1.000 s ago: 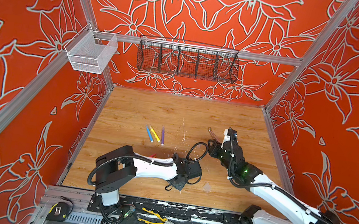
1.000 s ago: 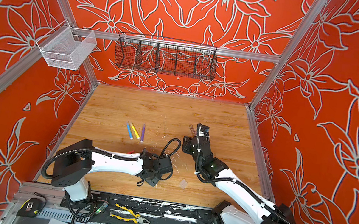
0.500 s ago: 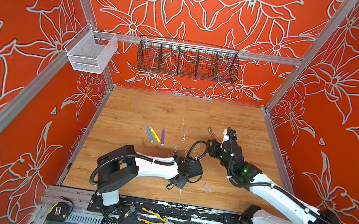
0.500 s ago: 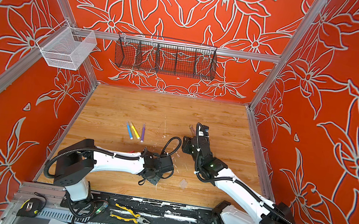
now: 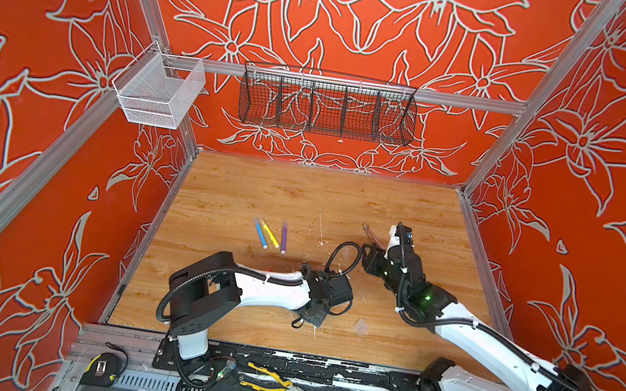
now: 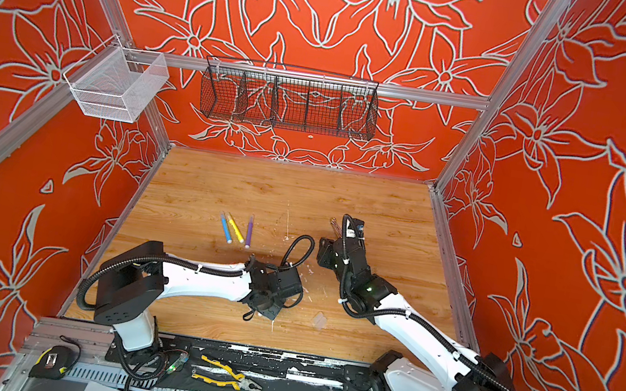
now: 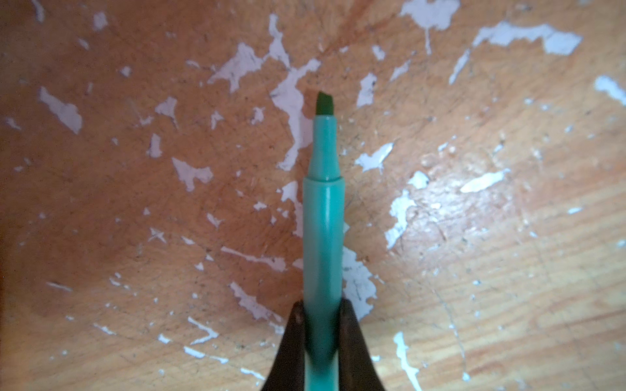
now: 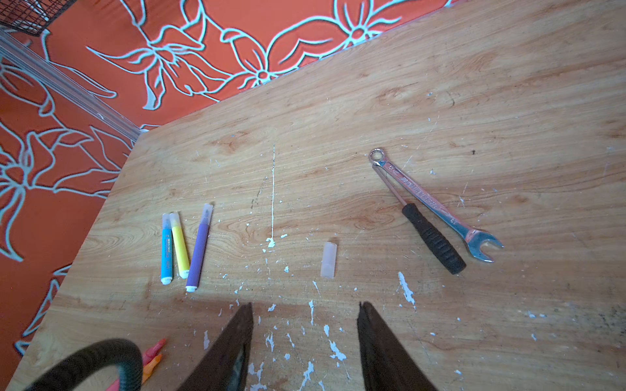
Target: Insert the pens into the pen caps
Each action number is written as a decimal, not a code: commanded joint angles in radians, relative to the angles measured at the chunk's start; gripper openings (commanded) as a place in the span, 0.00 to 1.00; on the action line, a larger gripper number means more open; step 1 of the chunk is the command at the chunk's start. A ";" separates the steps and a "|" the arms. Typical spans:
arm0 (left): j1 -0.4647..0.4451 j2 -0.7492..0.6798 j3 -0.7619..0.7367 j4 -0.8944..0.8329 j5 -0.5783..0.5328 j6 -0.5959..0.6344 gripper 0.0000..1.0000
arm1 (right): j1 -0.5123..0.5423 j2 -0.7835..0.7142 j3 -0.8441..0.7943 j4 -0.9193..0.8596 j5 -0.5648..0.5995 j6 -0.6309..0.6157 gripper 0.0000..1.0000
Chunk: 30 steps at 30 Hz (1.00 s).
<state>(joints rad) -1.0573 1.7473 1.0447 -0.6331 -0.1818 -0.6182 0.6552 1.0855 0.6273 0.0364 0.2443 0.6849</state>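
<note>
The green pen (image 7: 323, 237) is pinched between the two fingers of the left gripper (image 7: 321, 306), which press against its lower barrel from both sides. The rest of the barrel runs straight out past the fingertips. Its dark chisel tip is bare, with no cap on it, over a patch of table (image 7: 508, 287) dotted with white paint flecks (image 7: 291, 98). Whether the tip touches the wood I cannot tell.

In a top view, a second clear cap (image 5: 361, 326) lies on the wood at about three o'clock from that gripper, near but apart. At about eleven o'clock, farther off, lie the blue pen (image 5: 261, 233), the yellow pen (image 5: 269, 233) and the purple pen (image 5: 283, 236). The blue and yellow touch side by side and the purple lies just beside them. The right wrist view shows that each of the three wears a clear cap.

The right gripper (image 8: 305, 311) hangs above the table with its fingers spread and nothing between them. A loose clear cap (image 8: 329, 260) lies on the wood just beyond its fingertips. A wrench (image 8: 437, 206) and a dark-handled tool (image 8: 430, 237) lie crossed near that cap. The pink-red pen (image 8: 154, 348) and the orange pen (image 8: 150, 367) lie together, partly hidden by a black cable (image 8: 101, 355).
</note>
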 commanded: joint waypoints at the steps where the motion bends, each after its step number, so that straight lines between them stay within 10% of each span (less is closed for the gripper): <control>1: 0.039 0.019 -0.047 -0.042 0.024 0.018 0.05 | -0.006 -0.007 0.025 -0.019 0.014 0.019 0.51; 15: 0.263 -0.167 0.383 -0.232 0.035 0.195 0.00 | -0.016 -0.080 -0.024 -0.019 0.074 0.057 0.51; 23: 0.304 -0.287 0.107 0.138 -0.090 0.244 0.00 | -0.013 -0.065 -0.035 0.114 -0.121 -0.003 0.50; 30: 0.304 -0.360 -0.039 0.366 0.016 0.315 0.00 | 0.053 -0.065 -0.062 0.267 -0.233 -0.051 0.50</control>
<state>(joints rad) -0.7509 1.4223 1.0012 -0.4164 -0.2073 -0.3531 0.6815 1.0290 0.5907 0.1822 0.0952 0.6727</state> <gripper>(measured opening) 0.116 0.500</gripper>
